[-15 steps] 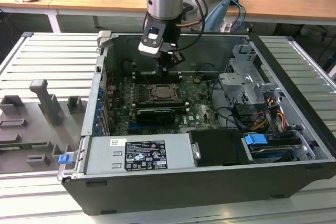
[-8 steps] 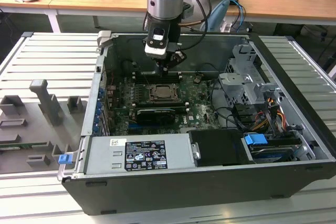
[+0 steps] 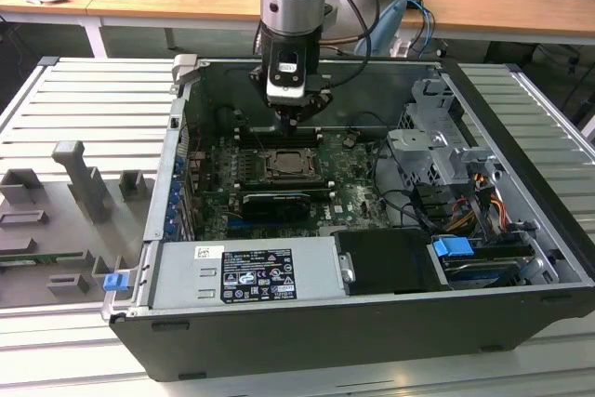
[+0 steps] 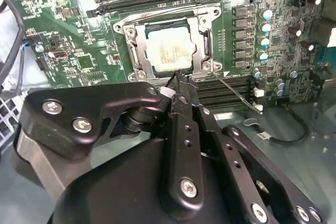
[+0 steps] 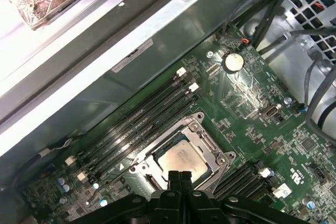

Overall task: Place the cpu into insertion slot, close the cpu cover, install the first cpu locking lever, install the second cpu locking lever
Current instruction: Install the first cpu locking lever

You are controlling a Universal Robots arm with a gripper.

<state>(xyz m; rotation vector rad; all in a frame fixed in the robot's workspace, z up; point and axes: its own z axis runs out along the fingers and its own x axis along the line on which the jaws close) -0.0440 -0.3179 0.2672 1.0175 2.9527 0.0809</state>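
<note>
The cpu (image 4: 168, 51) lies flat in the insertion slot (image 4: 137, 72) on the green board, its pale metal face up. The silvery cpu cover (image 4: 202, 30) is folded down around it, framing the chip. One thin locking lever (image 4: 237, 92) sticks out from the socket's corner over the memory slots. Another lever (image 4: 163, 14) lies along the socket's edge. My gripper (image 5: 181, 174) hangs just above the socket's edge, fingers pressed together with nothing between them. In the exterior view the gripper (image 3: 296, 121) is over the socket (image 3: 286, 165).
Long black memory slots (image 5: 142, 121) flank the socket. A black card (image 3: 276, 202) lies in front of it, a grey power supply (image 3: 246, 271) nearer still. A drive cage (image 3: 437, 151) and cables sit at the exterior view's right. The case walls (image 3: 181, 137) enclose the board.
</note>
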